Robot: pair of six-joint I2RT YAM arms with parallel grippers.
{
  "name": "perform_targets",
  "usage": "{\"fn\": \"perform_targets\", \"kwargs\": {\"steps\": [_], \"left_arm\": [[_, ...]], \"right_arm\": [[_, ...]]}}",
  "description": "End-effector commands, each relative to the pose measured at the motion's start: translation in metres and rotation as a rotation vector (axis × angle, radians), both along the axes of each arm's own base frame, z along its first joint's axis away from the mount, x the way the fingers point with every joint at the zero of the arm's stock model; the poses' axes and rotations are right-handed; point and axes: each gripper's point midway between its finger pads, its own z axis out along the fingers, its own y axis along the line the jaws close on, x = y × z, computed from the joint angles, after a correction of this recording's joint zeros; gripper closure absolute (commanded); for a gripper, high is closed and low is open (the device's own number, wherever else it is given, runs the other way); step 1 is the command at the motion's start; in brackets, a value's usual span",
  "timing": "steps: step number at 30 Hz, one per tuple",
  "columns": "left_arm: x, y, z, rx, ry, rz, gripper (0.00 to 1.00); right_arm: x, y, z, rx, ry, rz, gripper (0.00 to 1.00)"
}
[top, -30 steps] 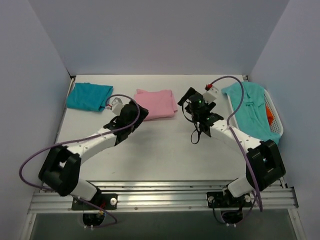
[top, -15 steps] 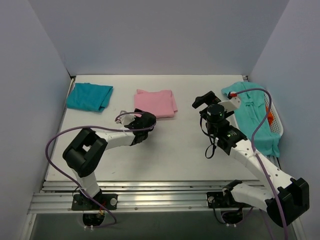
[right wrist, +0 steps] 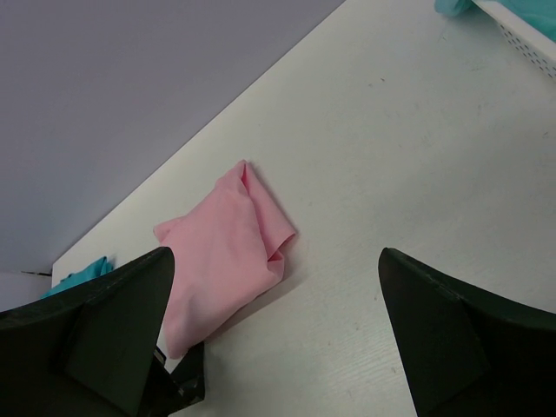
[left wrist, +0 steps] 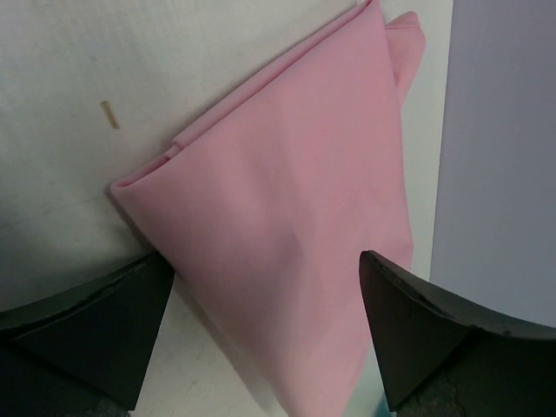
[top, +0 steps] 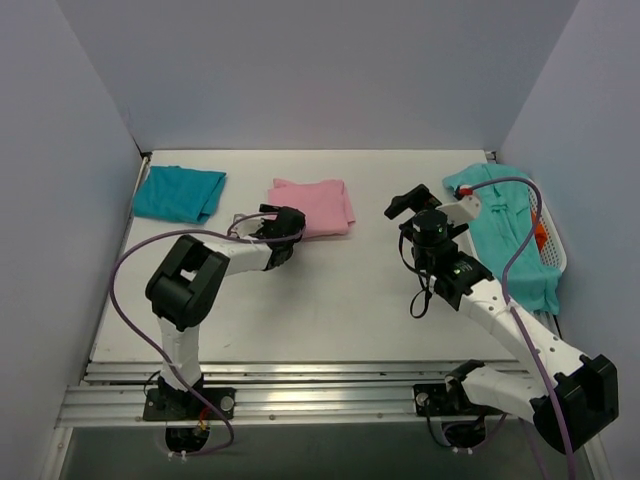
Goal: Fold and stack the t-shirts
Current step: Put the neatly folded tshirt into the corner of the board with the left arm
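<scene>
Top external: white table (top: 340, 310), lavender walls (top: 320, 70), left gripper (top: 285, 220) and right gripper (top: 408, 204) agape.

I see a light pink cloth t-shirt (top: 312, 207) folded at back centre, a teal cloth t-shirt (top: 178, 193) folded back-left, an aqua-green cloth t-shirt (top: 490, 225) unfolded far right.

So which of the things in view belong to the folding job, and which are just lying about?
Part of the job:
- pink t-shirt, folded, mid-table
- teal t-shirt, folded, far left
- aqua-green t-shirt, unfolded, draped over the white laundry basket

Just lying about:
- white laundry basket
- orange item inside it, too hidden to identify
</scene>
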Motion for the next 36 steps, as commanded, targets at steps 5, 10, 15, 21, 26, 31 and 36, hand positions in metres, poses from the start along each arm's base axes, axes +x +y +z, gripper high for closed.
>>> {"fn": "perform_targets", "kwargs": {"steps": [5, 10, 15, 21, 26, 31, 36], "left_arm": [[0.054, 0.008, -0.03, -0.049, 0.017, -0.042, 0.5], [0.097, 0.021, -0.029, -0.067, 0.007, -0.167, 0.98], [0.147, 0.051, 0.007, 0.096, -0.036, -0.304, 0.98], [0.192, 0.105, 0.069, 0.325, -0.029, -0.41, 0.98], [0.194, 0.172, 0.109, 0.405, -0.021, -0.343, 0.98], [0.183, 0.22, 0.133, 0.432, 0.002, -0.3, 0.98], [0.151, 0.309, 0.149, 0.426, 0.001, -0.147, 0.98]], "right_arm": [[-0.001, -0.015, 0.006, -0.002, -0.028, -0.062, 0.0], [-0.005, -0.021, 0.011, 0.006, -0.042, -0.074, 0.0], [-0.008, -0.026, 0.017, 0.016, -0.063, -0.09, 0.0], [-0.008, -0.026, 0.016, 0.031, -0.067, -0.082, 0.0], [-0.008, -0.025, 0.018, 0.041, -0.074, -0.072, 0.0], [-0.007, -0.021, 0.017, 0.053, -0.08, -0.055, 0.0], [-0.004, -0.013, 0.012, 0.066, -0.068, -0.024, 0.0]]}}
